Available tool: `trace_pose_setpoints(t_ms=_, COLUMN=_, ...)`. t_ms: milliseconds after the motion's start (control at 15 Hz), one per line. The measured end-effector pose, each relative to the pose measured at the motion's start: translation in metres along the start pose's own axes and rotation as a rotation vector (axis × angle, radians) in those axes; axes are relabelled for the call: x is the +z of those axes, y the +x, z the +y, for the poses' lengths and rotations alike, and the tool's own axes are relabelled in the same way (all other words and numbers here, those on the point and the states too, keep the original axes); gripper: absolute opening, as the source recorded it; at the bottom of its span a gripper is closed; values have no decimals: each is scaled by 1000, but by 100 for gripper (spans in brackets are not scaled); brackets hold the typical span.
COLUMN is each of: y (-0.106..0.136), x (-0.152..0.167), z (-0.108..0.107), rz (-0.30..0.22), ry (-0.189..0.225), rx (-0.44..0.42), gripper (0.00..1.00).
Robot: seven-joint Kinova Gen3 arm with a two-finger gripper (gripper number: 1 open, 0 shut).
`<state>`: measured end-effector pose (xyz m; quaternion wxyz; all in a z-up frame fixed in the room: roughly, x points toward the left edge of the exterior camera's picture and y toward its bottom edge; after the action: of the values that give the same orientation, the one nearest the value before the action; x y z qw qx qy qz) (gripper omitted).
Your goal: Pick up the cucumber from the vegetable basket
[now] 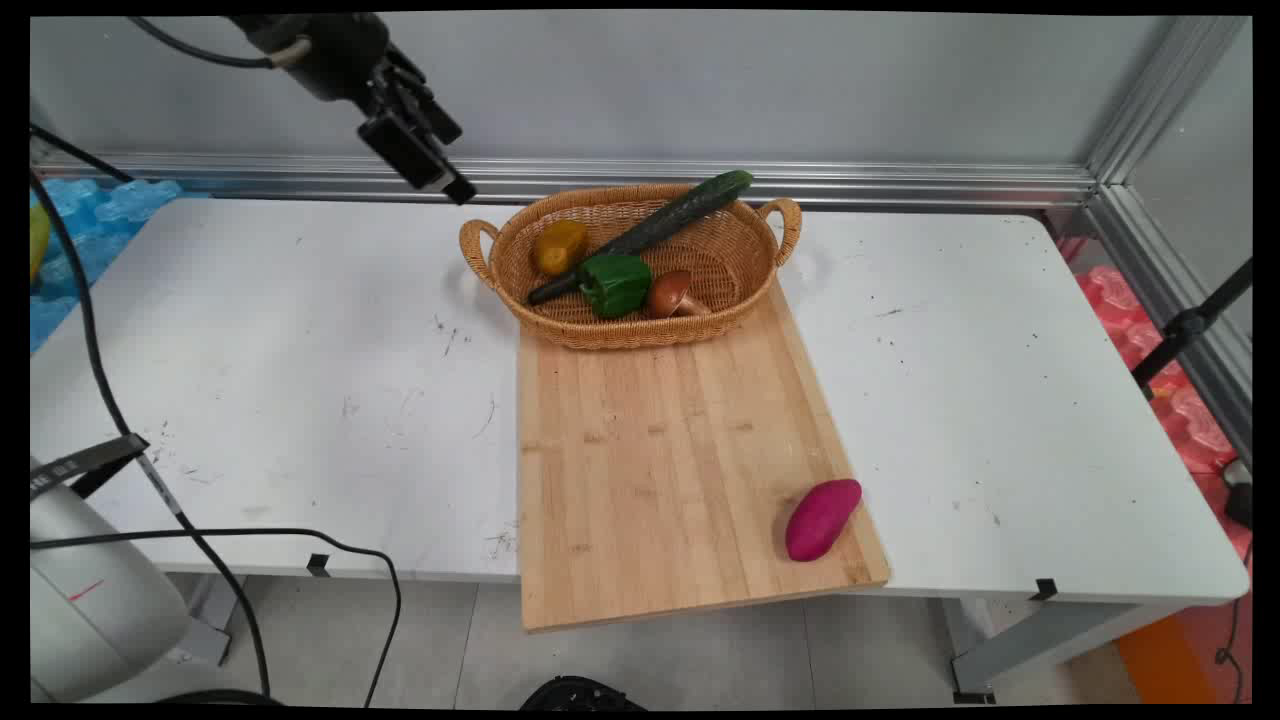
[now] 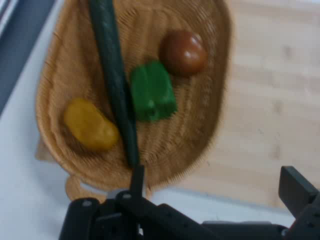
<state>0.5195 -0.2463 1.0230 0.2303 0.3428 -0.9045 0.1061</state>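
The hand (image 1: 425,160) hangs high above the surface's (image 1: 300,380) far left-centre, clear of everything, up and to the left of the basket; its fingers (image 2: 299,192) stand apart with nothing between them, so it is open and empty. Beneath it the left half of the surface is bare white, scuffed, with black cables crossing its near left corner.

The wicker basket (image 1: 590,330) sits at the far edge, its near rim overlapping the far end of the wooden board (image 1: 660,450). Inside, from left to right, lie a yellow potato (image 1: 558,246), a green pepper (image 1: 614,284) and a brown mushroom (image 1: 672,294). A long cucumber (image 1: 650,230) lies aslant across them, its upper end poking over the far right rim.

The board runs from the basket to the near edge, where its near end juts past the surface. A purple sweet potato (image 1: 822,518) rests alone near the board's near right corner, close to the edge. To the right, the surface is bare out to its edge.
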Motion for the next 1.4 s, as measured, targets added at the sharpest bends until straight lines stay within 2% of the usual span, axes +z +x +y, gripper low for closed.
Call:
trace_pose_setpoints(t_ms=267, y=15, x=34, z=-12, rz=56, ry=36, rx=-50, gripper=100)
trace_pose_setpoints(t_ms=600, y=36, x=89, z=-28, rz=87, ry=67, rx=-104, gripper=100)
trace_pose_setpoints(t_ms=1000, y=58, x=150, z=-47, rz=94, ry=95, rx=-150, gripper=100)
trace_pose_setpoints(t_ms=1400, y=76, x=217, z=-66, rz=65, ry=99, rx=-189, gripper=100)
